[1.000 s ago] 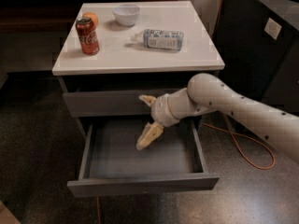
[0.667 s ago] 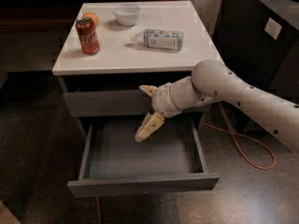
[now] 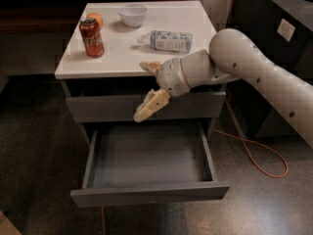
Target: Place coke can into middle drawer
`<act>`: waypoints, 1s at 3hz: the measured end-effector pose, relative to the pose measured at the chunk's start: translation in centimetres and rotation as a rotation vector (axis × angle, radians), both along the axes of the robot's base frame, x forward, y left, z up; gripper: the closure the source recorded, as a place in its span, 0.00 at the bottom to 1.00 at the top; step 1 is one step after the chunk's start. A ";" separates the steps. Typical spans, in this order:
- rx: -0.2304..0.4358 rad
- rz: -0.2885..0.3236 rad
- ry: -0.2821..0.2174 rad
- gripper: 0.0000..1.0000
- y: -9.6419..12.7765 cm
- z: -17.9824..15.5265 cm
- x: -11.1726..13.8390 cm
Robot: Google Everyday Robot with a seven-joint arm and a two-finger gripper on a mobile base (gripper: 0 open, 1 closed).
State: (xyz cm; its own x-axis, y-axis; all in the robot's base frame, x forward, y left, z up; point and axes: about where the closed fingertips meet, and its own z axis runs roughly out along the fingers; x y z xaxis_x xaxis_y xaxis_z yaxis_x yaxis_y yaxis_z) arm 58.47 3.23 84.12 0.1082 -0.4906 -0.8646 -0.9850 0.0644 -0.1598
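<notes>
The coke can (image 3: 91, 37) stands upright at the left of the white tabletop (image 3: 122, 58). The middle drawer (image 3: 149, 194) is pulled out below a closed drawer front (image 3: 107, 109), and its inside is empty. My gripper (image 3: 146, 88) is open and empty. It hangs in front of the closed drawer front, level with the tabletop's front edge. It is to the right of the can and lower than it. One finger (image 3: 150, 66) reaches the table edge and the other (image 3: 151, 105) points down toward the open drawer.
A round orange fruit (image 3: 96, 18) sits behind the can. A white bowl (image 3: 133, 14) stands at the back. A clear plastic bottle (image 3: 170, 40) lies on its side at centre right. An orange cable (image 3: 254, 155) runs on the floor at right, by a dark cabinet (image 3: 279, 28).
My gripper has risen from over the open drawer to the height of the table edge. The can and the drawer have not moved.
</notes>
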 end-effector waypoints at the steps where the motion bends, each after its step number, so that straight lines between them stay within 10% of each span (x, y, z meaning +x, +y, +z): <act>1: 0.051 -0.017 0.004 0.00 1.8 6.5 4.0; 3: 0.093 -0.020 0.033 0.00 2.2 6.7 3.8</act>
